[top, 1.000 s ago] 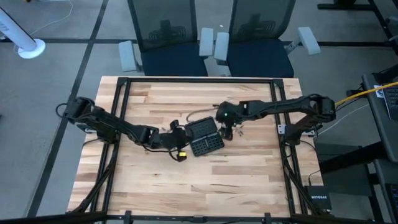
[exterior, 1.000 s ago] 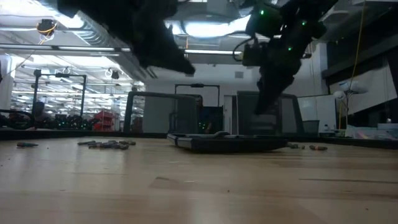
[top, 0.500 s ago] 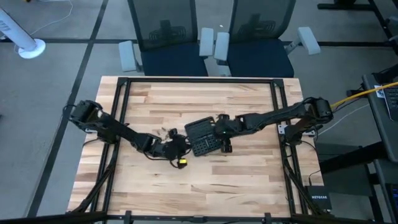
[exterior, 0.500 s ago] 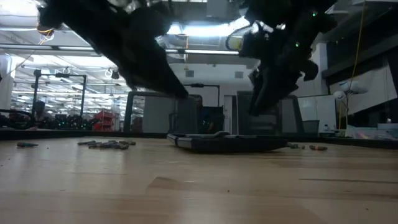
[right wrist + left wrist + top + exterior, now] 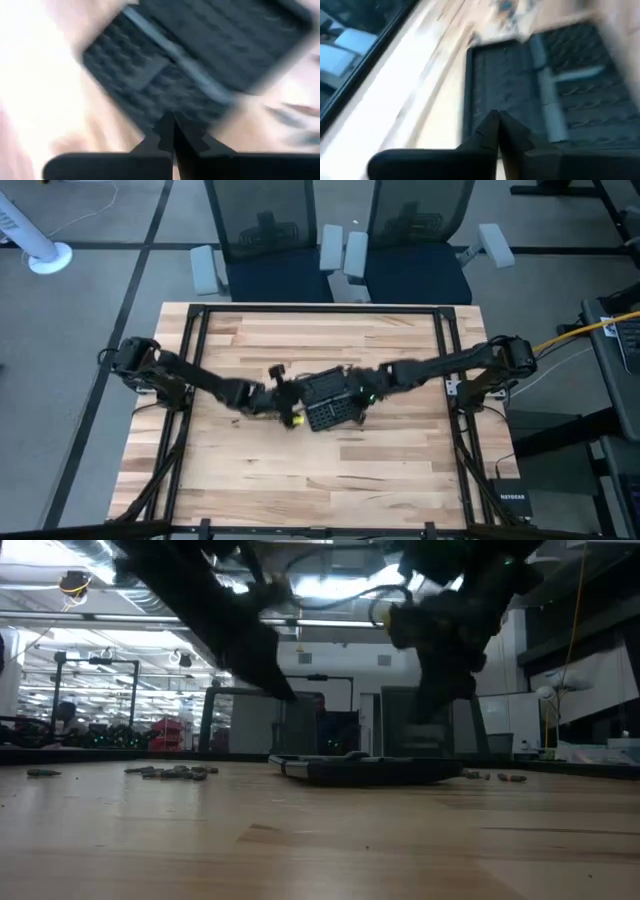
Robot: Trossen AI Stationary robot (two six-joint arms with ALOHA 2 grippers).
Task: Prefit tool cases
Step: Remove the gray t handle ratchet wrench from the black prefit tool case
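Across the middle of the wooden surface [image 5: 330, 460], framed by dark rails, two arms reach inward from opposite sides toward one small object. Behind the far edge stand two office chairs [image 5: 340, 240], and a black box [image 5: 510, 502] sits off the near right corner.

Largest of the working things are the arms themselves. The left gripper [image 5: 283, 395] hangs just beside the case's left edge, its fingers [image 5: 492, 131] clenched together on nothing, with a small yellow piece [image 5: 293, 418] showing just beside it. The right gripper [image 5: 358, 393] is at the case's right edge, its fingers [image 5: 170, 127] likewise pressed shut and empty, tips pointed at the slotted interior.

The tool case [image 5: 328, 400] lies open and flat near the centre, between the two grippers, its two halves side by side with the hinge strip [image 5: 547, 105] running between them. It looks like light, rigid plastic, likely to skid on smooth wood when pushed, so one arm would probably need to pin a half while the other works. The thin outer rim of a half seems the best hold; the slotted grid offers little purchase.

Smallest are the loose bits [image 5: 172, 772] scattered on the wood close to the case.
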